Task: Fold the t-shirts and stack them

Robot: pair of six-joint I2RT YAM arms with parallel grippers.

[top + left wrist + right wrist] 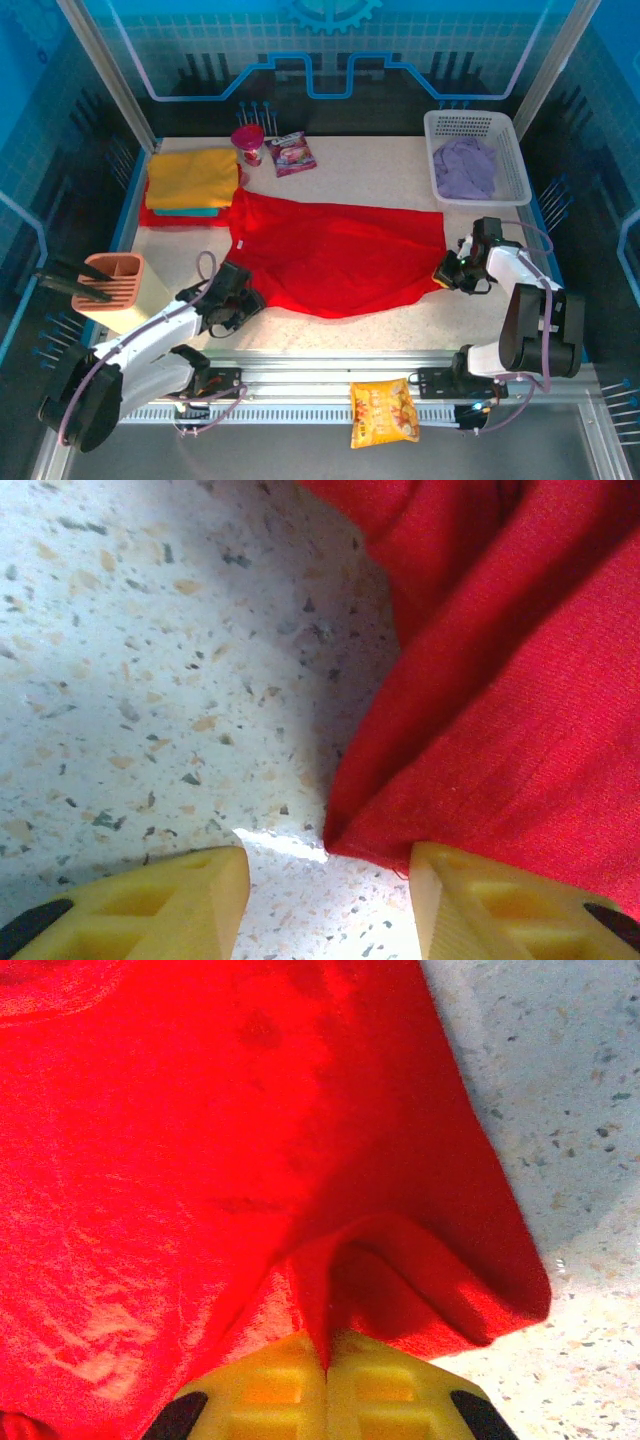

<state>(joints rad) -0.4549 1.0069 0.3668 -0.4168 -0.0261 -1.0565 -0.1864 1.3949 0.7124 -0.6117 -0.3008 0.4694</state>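
We list, from largest to smallest:

1. Table (400, 320): speckled top, under both grippers.
2. Red t-shirt (340, 250): spread flat between the two grippers, its near-left edge beside the left gripper and its right corner at the right gripper.
3. Basket (470, 120): white, beyond the right gripper, with the lilac t-shirt (465, 168) crumpled inside.
4. Yellow t-shirt (190, 175): folded, far beyond the left gripper, on top of a teal t-shirt (185, 211).
5. Pen holder (112, 280): salmon, to the left of the left gripper.
6. Snack bag (384, 412): orange-yellow, on the near rail between the arm bases.
7. Left gripper (330, 880): we see its jaws apart on the table, with the red hem against the right-hand finger.
8. Right gripper (327, 1360): we see its jaws pressed together, pinching a fold of the red t-shirt.
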